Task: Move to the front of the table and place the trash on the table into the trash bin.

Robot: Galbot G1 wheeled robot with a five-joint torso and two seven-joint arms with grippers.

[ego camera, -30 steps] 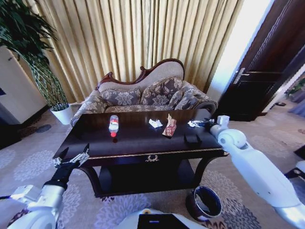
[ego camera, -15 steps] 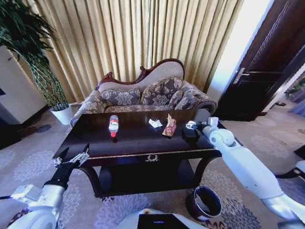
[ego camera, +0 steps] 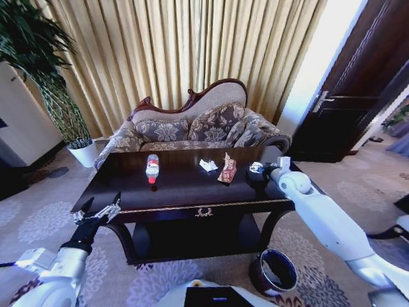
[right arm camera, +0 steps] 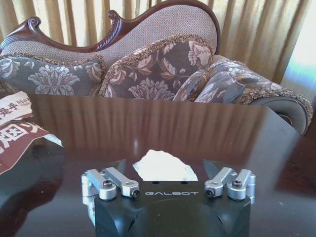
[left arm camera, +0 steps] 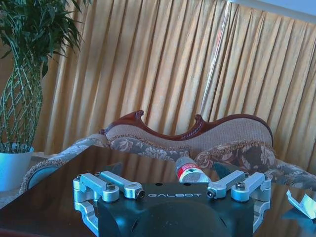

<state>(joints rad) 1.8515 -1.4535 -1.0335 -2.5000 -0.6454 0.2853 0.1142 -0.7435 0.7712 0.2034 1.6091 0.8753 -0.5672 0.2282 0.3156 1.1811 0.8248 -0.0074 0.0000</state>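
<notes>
Right gripper: [ego camera: 255, 169] over the table's right end, fingers spread wide, holding nothing; in its wrist view a crumpled white paper [right arm camera: 164, 165] sits just ahead, between the open fingers.
Left gripper: [ego camera: 96, 211] parked off the table's near left corner, fingers apart, empty.
Table: [ego camera: 185, 188] dark and glossy, sofa [ego camera: 192, 131] behind it.
Trash: the paper at the right gripper; a wrapper [ego camera: 227, 169] just left of it; a second paper [ego camera: 208, 165] left of that; a bottle [ego camera: 152, 167] lying well to the left.
Bin: [ego camera: 276, 272] on the carpet below the near right corner, empty as far as can be seen.
Risk, grasp: the paper is light and low; fingers closing too high would likely pinch air or nudge it across the slick top.
Risk, contact: descending too far would likely drive the fingertips into the wood.
Risk, neighbour: the wrapper lies close, so a sideways drift could sweep it along.
Risk, drop: the bin sits well below and nearer the robot; releasing early would probably land the paper on the carpet.
</notes>
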